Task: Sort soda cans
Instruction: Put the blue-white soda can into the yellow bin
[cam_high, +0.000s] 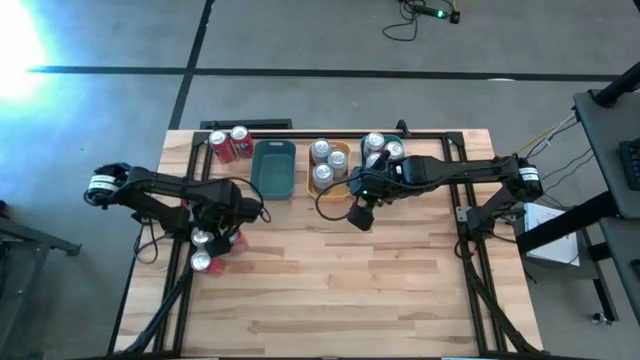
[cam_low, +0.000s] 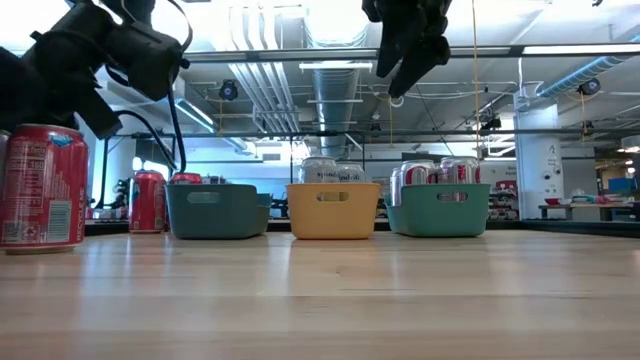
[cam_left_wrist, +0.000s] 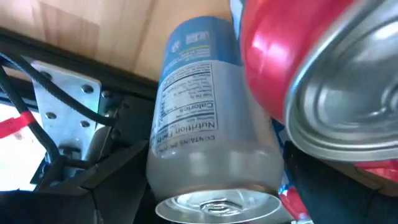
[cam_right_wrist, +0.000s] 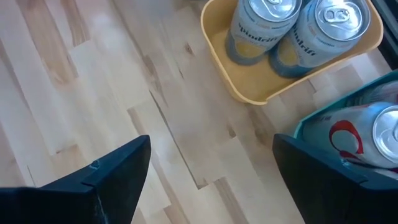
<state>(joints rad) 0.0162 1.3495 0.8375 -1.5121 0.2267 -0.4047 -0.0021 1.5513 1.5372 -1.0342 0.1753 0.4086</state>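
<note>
Left gripper (cam_high: 212, 232) sits over the loose soda cans (cam_high: 202, 261) at the tabletop's (cam_high: 330, 290) left edge, finger state unclear; right gripper's (cam_right_wrist: 208, 165) fingers apart, empty; cans look light, thin-walled, slick, so grip mid-body gently.

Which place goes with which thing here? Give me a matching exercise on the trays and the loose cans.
Things:
1. yellow tray
2. dark teal tray
3. two red cans
4. right gripper

Places or states:
A. holds no cans
B. open above bare table, near the trays
C. holds three silver-topped cans
D. standing on the table at the far left of the tray row

Pairs: 1-C, 2-A, 3-D, 4-B
</note>
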